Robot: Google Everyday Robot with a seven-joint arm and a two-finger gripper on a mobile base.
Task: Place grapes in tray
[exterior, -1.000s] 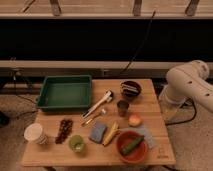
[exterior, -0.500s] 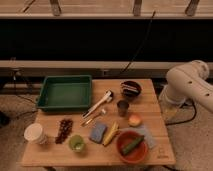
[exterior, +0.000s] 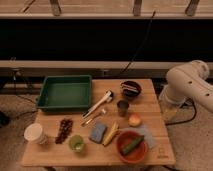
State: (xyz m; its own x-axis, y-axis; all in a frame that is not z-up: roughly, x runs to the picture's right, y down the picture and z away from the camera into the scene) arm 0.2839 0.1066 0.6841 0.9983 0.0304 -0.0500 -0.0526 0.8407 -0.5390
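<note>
We look down on the whole table [exterior: 150,105] from its front, mid-range; gripper off-frame, right.

Wooden table [exterior: 150,102] has a green tray [exterior: 65,93] far left, grapes [exterior: 64,130] and a paper cup [exterior: 34,133] near left, red bowl [exterior: 121,149] near right; gripper out of view.

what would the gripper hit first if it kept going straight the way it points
Cannot tell: the gripper is out of view. Only the arm shows, beside the right end of the table, so its line is unknown.
</note>
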